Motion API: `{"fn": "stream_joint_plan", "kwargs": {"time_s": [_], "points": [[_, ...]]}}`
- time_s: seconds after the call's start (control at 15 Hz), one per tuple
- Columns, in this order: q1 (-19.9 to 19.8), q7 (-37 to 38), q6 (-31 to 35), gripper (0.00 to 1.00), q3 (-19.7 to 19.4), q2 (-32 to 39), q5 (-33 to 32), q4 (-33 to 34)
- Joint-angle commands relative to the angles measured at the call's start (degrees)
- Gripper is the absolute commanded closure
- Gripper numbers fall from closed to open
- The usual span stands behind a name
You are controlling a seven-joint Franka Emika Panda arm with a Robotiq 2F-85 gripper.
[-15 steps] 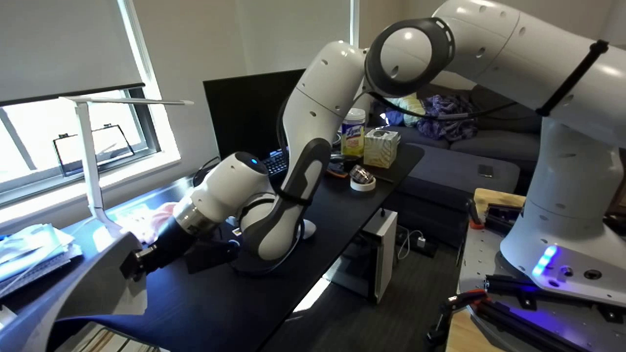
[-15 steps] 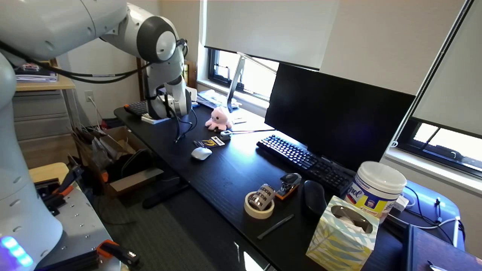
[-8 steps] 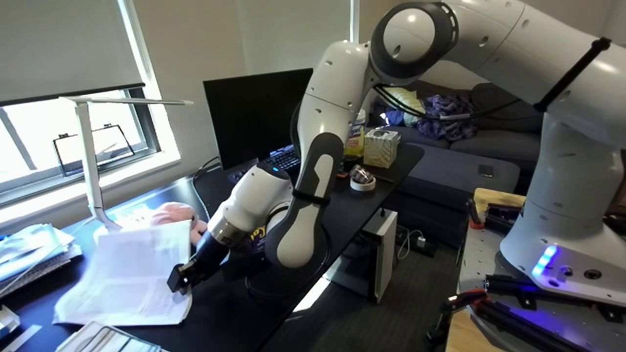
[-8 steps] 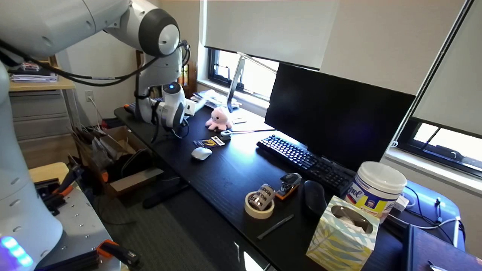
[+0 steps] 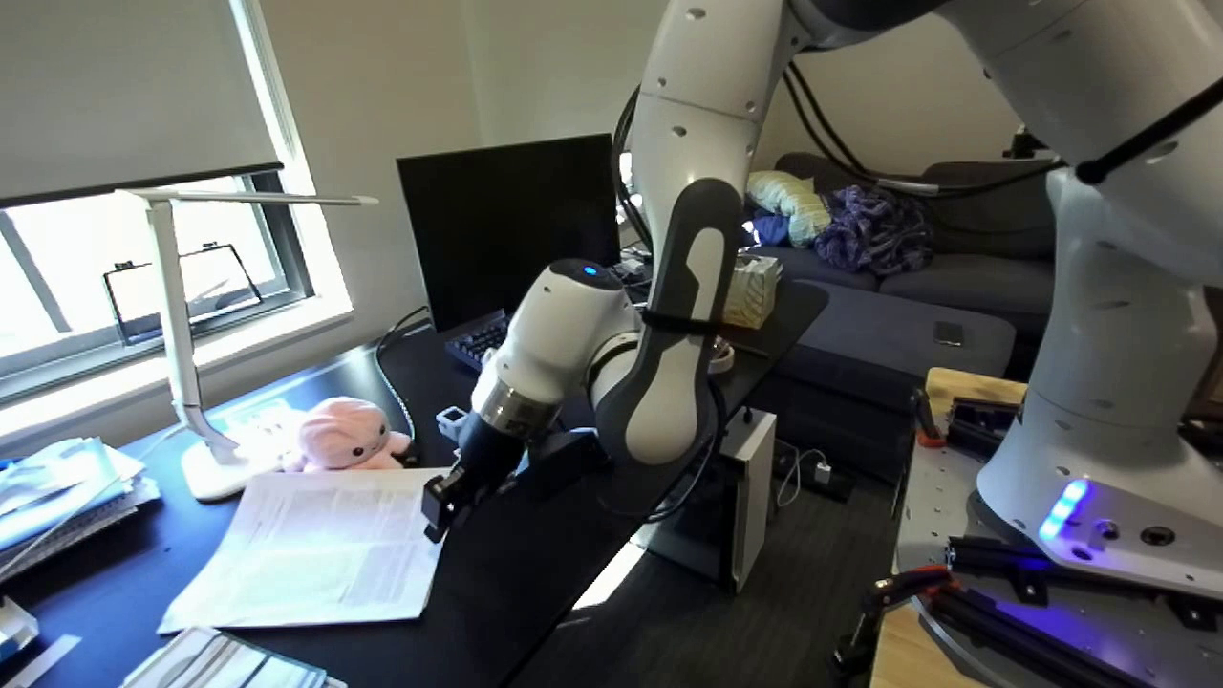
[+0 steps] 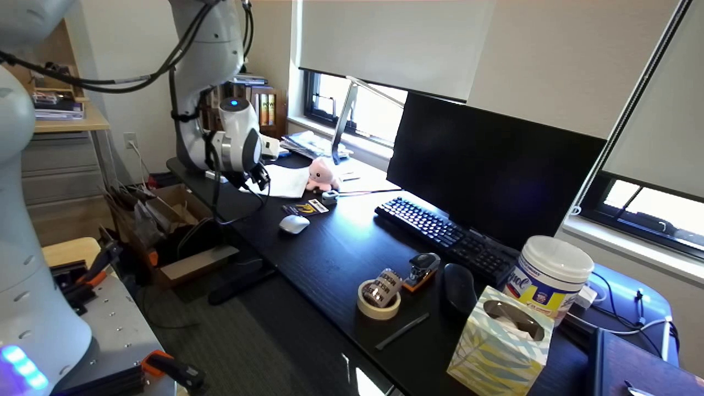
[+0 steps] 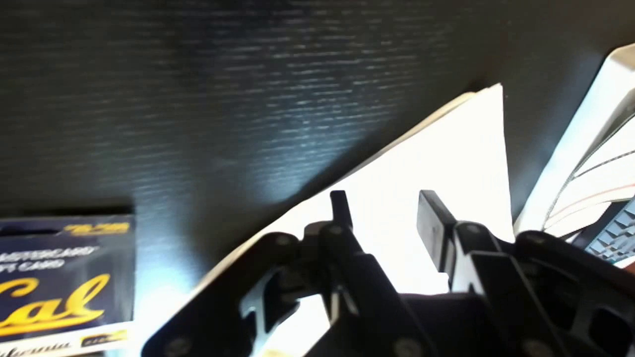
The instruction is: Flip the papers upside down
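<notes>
The papers (image 5: 315, 549) are a thin stack of white sheets lying flat on the dark desk, with faint print on the upper side. They also show in an exterior view (image 6: 289, 181), partly hidden by the arm, and overexposed in the wrist view (image 7: 461, 148). My gripper (image 5: 438, 516) is just above their edge on the robot's side. In the wrist view the gripper (image 7: 383, 198) has its two fingers apart with nothing held between them; white paper shows behind the gap. I cannot tell whether the fingertips touch the sheets. The gripper also shows in an exterior view (image 6: 259, 179).
A pink plush toy (image 5: 344, 435) sits against the papers' far edge, beside the white lamp base (image 5: 215, 473). A booklet stack (image 5: 225, 664) lies near their front edge. A gift card (image 6: 306, 208) and a white mouse (image 6: 294, 224) lie on the desk. A monitor (image 5: 516, 229) stands behind.
A second ago the papers were lifted and curled at my gripper; half a second ago they were settling. Now they lie flat, released. The gripper has moved toward the monitor side and is a little lower.
</notes>
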Motion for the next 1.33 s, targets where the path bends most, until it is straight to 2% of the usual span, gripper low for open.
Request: {"fn": "stream_joint_plan", "kwargs": {"time_s": [0.0,0.07,0.2,0.33,0.47,0.53,0.6,0.8,1.0,1.07,1.27], "points": [[8.59,-14.27,-8.47,0.28,-4.54,-14.48,13.73,-11.42],[13.71,-9.71,-11.58,0.22,-9.67,-17.68,9.09,-12.21],[21.52,-10.19,-21.13,0.09,-15.6,-24.35,8.12,-13.39],[29.4,-7.98,-30.24,0.01,-22.34,-28.36,2.59,-12.41],[31.11,-10.59,-40.21,0.0,-21.25,-32.68,-0.65,-11.01],[27.01,-12.6,-45.02,0.0,-15.64,-35.4,-1.51,-10.73],[23.6,-19.13,-45.73,0.0,-11.07,-37.27,2.77,-11.42],[17.0,-29.5,-49.86,0.0,-2.45,-41.82,16.45,-11.83],[10.45,-37.83,-58.23,0.0,1.91,-43.96,29.27,-10.1],[9.78,-32.32,-54.52,0.0,4.26,-41.97,23.77,-9.71],[6.58,-36.07,-57.22,0.0,5.36,-43.37,27.55,-9.65]]}}
